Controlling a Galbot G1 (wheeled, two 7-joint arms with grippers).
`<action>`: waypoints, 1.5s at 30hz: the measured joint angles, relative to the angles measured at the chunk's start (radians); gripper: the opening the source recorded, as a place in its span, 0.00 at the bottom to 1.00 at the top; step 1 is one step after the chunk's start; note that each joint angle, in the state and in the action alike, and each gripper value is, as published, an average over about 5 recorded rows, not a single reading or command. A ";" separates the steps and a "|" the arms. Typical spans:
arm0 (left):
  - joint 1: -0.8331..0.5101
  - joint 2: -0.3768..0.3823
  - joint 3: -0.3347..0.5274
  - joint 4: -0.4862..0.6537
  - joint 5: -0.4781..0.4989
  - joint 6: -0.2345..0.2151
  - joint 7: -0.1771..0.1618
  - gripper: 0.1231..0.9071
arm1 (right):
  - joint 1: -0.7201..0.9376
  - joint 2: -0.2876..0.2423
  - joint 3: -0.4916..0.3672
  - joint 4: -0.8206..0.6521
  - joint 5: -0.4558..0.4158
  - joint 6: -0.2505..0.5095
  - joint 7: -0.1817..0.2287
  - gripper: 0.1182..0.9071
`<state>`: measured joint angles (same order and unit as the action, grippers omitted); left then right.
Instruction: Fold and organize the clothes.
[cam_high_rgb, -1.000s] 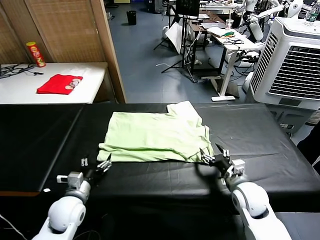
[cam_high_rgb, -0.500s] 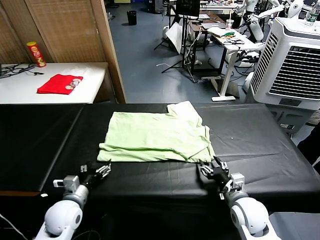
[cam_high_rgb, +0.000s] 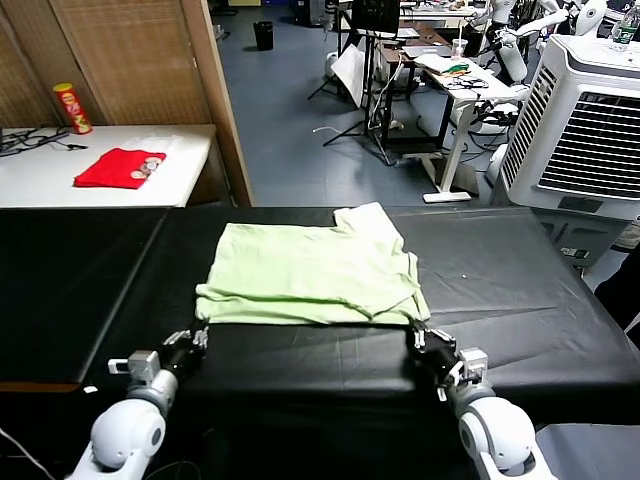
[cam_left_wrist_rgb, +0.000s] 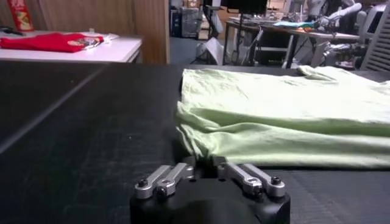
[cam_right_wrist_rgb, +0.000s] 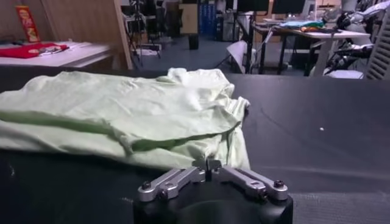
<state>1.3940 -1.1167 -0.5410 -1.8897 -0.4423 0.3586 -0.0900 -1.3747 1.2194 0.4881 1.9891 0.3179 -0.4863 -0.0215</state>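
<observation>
The pale green shirt (cam_high_rgb: 310, 270) lies folded in a flat rectangle on the black table (cam_high_rgb: 530, 290), with one sleeve sticking out at its far right corner. My left gripper (cam_high_rgb: 196, 337) rests low on the table at the shirt's near left corner, closing on it. My right gripper (cam_high_rgb: 417, 338) sits the same way at the near right corner, shut on the cloth. In the left wrist view the shirt (cam_left_wrist_rgb: 274, 115) begins right at the closing left gripper (cam_left_wrist_rgb: 204, 165). The right wrist view shows the shirt's folded edge (cam_right_wrist_rgb: 122, 109) at the right gripper (cam_right_wrist_rgb: 210, 163).
A white side table (cam_high_rgb: 185, 175) at the back left holds a bright red garment (cam_high_rgb: 120, 167) and a red can (cam_high_rgb: 72, 108). A wooden screen (cam_high_rgb: 130, 60) stands behind it. A large white air cooler (cam_high_rgb: 590, 130) stands at the back right.
Both grippers have moved down at the shirt's near edge and gone from open to shut or nearly shut. The shirt has stayed in place.
</observation>
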 joint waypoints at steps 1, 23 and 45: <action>0.008 0.004 -0.001 -0.009 0.003 0.005 -0.004 0.02 | -0.006 -0.009 0.003 0.009 0.010 -0.009 0.003 0.00; 0.342 0.029 -0.094 -0.307 0.040 0.073 -0.014 0.01 | -0.289 -0.043 0.060 0.230 -0.015 -0.077 0.040 0.23; 0.253 0.114 -0.188 -0.395 -0.133 0.198 -0.071 0.86 | -0.058 -0.127 0.082 0.248 0.116 -0.077 0.082 0.86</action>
<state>1.6474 -1.0023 -0.7295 -2.2843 -0.5756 0.5564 -0.1607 -1.4330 1.0926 0.5702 2.2368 0.4340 -0.5636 0.0604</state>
